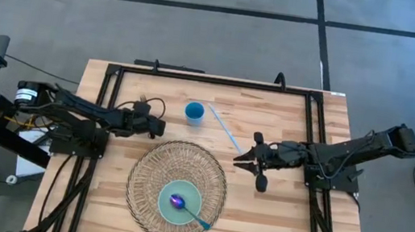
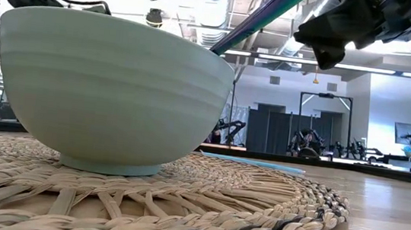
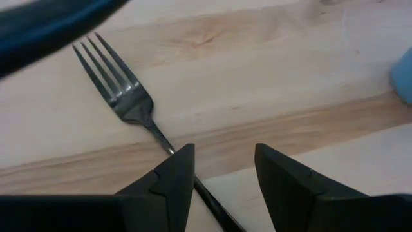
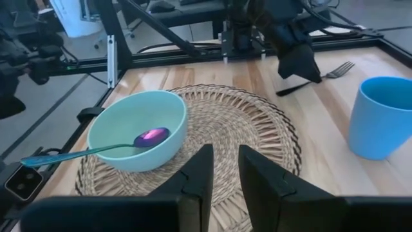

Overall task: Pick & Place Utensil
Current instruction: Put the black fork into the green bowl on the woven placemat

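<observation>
A silver fork [image 3: 122,96] lies flat on the wooden table, just beyond the far left rim of the woven mat [image 1: 151,169]. My left gripper [image 3: 222,167] stands open low over its handle, which runs under one fingertip and out between the two fingers. A purple-headed spoon [image 4: 90,151] rests with its head in the pale green bowl [image 4: 148,158] on the mat, its blue handle leaning over the rim. My right gripper [image 4: 222,171] hovers open, with a narrow gap and nothing in it, off the mat's far right side. My left gripper comes at the fork's handle [image 3: 212,205] slanting down, with its fingers slantwise to the handle. One fingertip [image 3: 177,171] covers the handle where they cross, so I cannot tell whether it touches. The fork lies flat on the table.
A blue cup [image 1: 194,112] stands beyond the mat, close to the left gripper. A thin blue straw [image 1: 224,128] lies on the table between the cup and my right gripper. A black frame [image 1: 212,82] borders the table.
</observation>
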### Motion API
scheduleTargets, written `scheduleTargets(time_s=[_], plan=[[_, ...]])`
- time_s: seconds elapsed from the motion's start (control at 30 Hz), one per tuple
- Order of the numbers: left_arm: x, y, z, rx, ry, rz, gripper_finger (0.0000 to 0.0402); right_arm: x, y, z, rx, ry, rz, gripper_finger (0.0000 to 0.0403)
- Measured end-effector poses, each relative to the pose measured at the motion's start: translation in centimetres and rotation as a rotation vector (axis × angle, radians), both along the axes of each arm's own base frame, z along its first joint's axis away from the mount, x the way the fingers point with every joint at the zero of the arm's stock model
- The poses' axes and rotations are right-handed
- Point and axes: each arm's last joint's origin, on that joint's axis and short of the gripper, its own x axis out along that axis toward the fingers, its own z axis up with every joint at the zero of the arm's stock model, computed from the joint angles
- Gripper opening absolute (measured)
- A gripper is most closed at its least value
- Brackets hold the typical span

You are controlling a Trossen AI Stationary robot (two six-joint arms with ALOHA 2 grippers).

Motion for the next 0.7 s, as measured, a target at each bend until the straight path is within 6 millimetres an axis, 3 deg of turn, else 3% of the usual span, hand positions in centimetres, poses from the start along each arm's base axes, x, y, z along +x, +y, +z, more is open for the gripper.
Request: scheduleTargets(time_s=[0.6,0.7], plan=[[-0.7,0.0,-0.3,-0.012,0.015,0.073,0.0164,0.0,0.0,0.0,0.0,0.002,0.001,0.0068],[-1.2,-0.1,-1.0,-0.025,0.017,0.1,0.0164,0.0,0.0,0.0,0.0,0.002,0.001,0.0068]])
